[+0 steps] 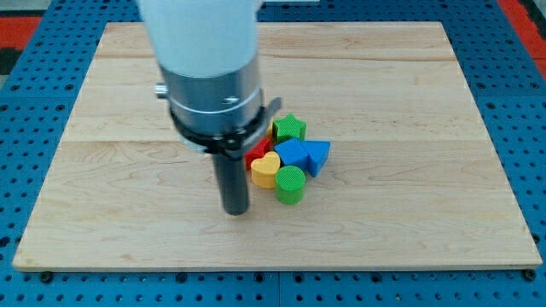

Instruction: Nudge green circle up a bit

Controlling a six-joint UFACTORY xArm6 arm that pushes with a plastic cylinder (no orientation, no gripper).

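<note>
The green circle (290, 183) is a short green cylinder at the bottom of a tight cluster of blocks near the board's middle. My tip (235, 211) rests on the board to the left of it and slightly lower, a short gap away. A yellow heart (264, 170) sits touching the green circle on its upper left, between my rod and the cluster.
Above the green circle lie two blue blocks (304, 156), a green star (289, 129), a red block (256, 153) partly hidden by my arm, and a sliver of yellow block (272, 135). The wooden board (426, 213) lies on a blue pegboard.
</note>
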